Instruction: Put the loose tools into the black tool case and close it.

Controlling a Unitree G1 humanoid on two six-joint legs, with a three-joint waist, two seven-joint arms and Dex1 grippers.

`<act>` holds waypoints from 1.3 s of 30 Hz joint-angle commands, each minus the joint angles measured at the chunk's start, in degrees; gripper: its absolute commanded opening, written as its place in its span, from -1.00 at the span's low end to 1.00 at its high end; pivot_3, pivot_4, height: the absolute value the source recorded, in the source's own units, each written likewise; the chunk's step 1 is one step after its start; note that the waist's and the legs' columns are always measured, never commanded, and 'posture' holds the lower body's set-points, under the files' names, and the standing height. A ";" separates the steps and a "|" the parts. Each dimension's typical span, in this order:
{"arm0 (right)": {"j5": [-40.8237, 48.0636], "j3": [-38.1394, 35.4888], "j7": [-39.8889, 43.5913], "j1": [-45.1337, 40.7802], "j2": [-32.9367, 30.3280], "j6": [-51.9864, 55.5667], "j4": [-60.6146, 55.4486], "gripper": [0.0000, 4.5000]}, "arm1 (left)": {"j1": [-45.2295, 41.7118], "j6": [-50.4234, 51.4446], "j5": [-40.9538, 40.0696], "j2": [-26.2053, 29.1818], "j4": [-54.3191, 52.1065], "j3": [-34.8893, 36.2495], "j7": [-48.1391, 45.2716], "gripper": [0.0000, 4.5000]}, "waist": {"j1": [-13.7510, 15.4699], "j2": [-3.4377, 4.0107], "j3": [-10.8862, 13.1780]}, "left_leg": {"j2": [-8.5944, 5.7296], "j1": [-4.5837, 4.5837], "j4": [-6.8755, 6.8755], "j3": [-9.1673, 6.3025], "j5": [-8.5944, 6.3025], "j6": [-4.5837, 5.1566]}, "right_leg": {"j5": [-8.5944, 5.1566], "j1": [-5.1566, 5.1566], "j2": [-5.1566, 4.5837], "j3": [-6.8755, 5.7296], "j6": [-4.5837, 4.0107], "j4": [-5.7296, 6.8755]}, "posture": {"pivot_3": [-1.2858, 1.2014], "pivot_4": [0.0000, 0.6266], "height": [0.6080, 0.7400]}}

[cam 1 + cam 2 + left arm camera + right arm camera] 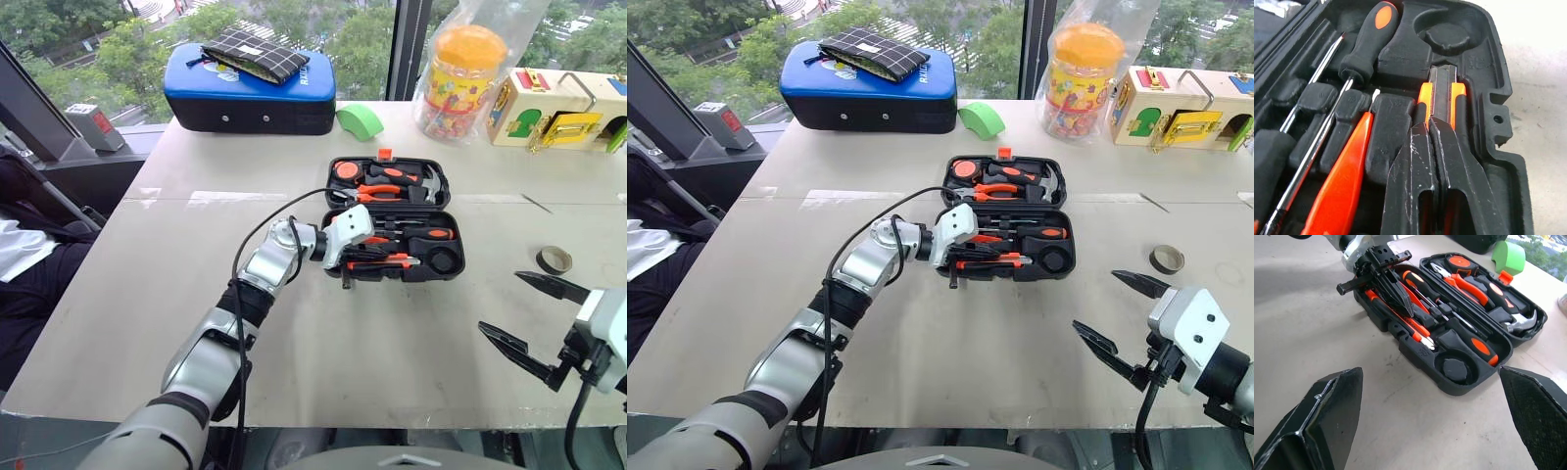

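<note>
The black tool case (460,257) lies open in the middle of the table. In its near half lie a utility knife (1442,93), a steel-shaft screwdriver with a black handle (1369,46) and a small orange screwdriver (1347,171). My left gripper (1432,122) is shut, with its tips resting on the knife in the front recess. The right wrist view shows it (1408,308) angled down into the case. My right gripper (498,302) hangs open over the table's near right part, apart from the case.
A hammer (431,181) and orange-handled pliers (377,191) sit in the case's far half. Behind stand a blue-topped case (250,98), a green piece (360,120), an orange-lidded jar (465,78) and a wooden latch box (558,108). A tape roll (554,259) lies at the right.
</note>
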 commanded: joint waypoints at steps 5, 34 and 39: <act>3.15 -2.72 -9.23 -5.74 -1.08 9.27 -0.07 1.00 | 3.80 10.88 -13.73 1.04 -13.54 9.78 -3.74 -0.99 | -0.27 -0.02 0.15 | 0.03 -0.14 -0.01 -0.02 0.01 -0.01 | 0.00 -0.15 0.01 0.02 -0.01 0.02 | 0.03 -0.52 1.00; -10.10 34.86 -17.81 -62.09 -15.45 45.86 56.89 0.07 | 13.09 26.18 -29.64 10.37 -49.98 13.40 2.75 1.00 | -0.24 0.22 0.30 | 0.04 -0.19 -0.25 0.15 0.15 -0.24 | 0.01 -0.23 -0.04 0.14 -0.05 -0.19 | 0.03 -0.52 1.00; -10.63 35.17 -14.17 -61.54 -15.77 43.01 55.82 -0.96 | 15.03 25.81 -30.01 10.61 -50.82 13.66 4.87 1.00 | -0.21 0.22 0.30 | 0.04 -0.20 -0.25 0.14 0.14 -0.24 | 0.02 -0.23 -0.04 0.14 -0.05 -0.21 | 0.03 -0.52 1.00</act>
